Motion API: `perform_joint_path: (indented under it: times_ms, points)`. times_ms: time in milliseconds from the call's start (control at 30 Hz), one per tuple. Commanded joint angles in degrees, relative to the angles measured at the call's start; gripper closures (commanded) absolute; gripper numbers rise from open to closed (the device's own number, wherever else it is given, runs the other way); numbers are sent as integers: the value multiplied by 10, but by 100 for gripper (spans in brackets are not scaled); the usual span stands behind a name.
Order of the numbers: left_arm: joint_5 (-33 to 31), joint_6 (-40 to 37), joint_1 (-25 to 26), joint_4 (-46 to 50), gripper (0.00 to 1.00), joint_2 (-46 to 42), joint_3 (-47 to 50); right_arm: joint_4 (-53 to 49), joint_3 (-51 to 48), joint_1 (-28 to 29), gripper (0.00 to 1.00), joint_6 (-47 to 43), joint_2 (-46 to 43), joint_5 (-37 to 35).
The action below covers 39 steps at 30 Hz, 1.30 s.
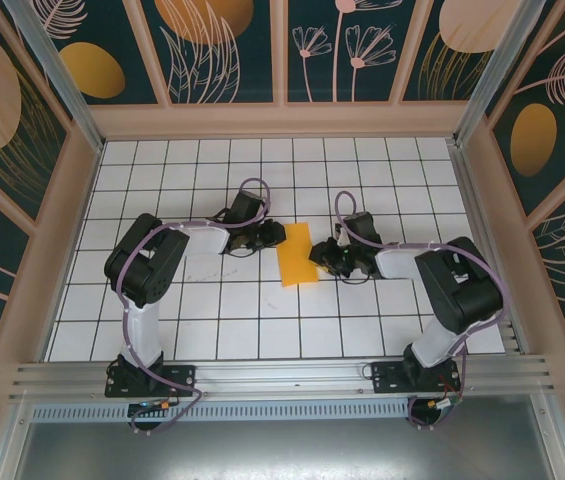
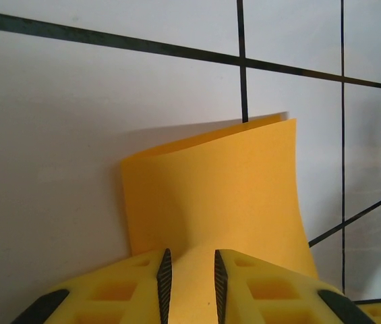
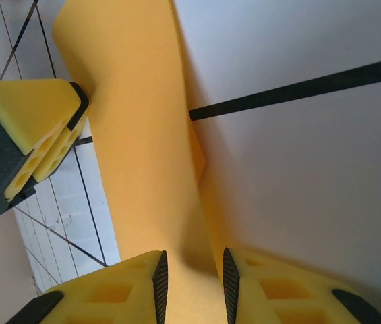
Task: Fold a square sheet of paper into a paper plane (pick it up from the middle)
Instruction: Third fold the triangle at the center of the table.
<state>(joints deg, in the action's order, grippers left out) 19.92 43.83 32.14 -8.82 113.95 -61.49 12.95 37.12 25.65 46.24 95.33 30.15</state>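
At the centre of the top view I see the square sheet of paper (image 1: pixel 295 254) folded over the tabletop (image 1: pixel 262 320), both jaws open at it: left gripper (image 2: pixel 190 280) and right gripper (image 3: pixel 191 283) at opposite edges.

Orange-yellow is seen on the square sheet of paper (image 1: pixel 295 254); the white table (image 1: pixel 212 320) is crossed by black grid lines.

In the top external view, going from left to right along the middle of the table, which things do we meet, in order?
Left arm's elbow → left gripper → square sheet of paper → right gripper → right arm's elbow.
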Motion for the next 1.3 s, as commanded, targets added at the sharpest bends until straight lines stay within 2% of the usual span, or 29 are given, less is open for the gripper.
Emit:
perform_joint_path:
  times_ms: [0, 267, 467, 667, 833, 1067, 1167, 1267]
  points:
    - [17, -28, 3, 19, 73, 19, 12, 44, 8, -12, 68, 10, 20, 27]
    - [27, -41, 3, 10, 70, 1, 22, 85, 14, -33, 71, 2, 69, 73]
    - [24, -43, 3, 10, 64, -40, 24, 90, -5, -36, 80, 7, 53, 68]
    - [2, -28, 3, -3, 50, -138, 54, 113, -43, -35, 88, 36, 25, 60]
    - [-17, -25, 16, -16, 48, -240, 128, 134, -72, -29, 90, 74, -6, 46]
    - [-107, -39, 98, -10, 48, -353, 227, 123, -92, -12, 90, 116, -57, 4]
    - [-166, -77, 149, 34, 47, -358, 216, 135, -95, -8, 90, 132, -65, 4]
    - [-192, -117, 186, 65, 45, -330, 185, 126, -83, -5, 89, 129, -58, 6]
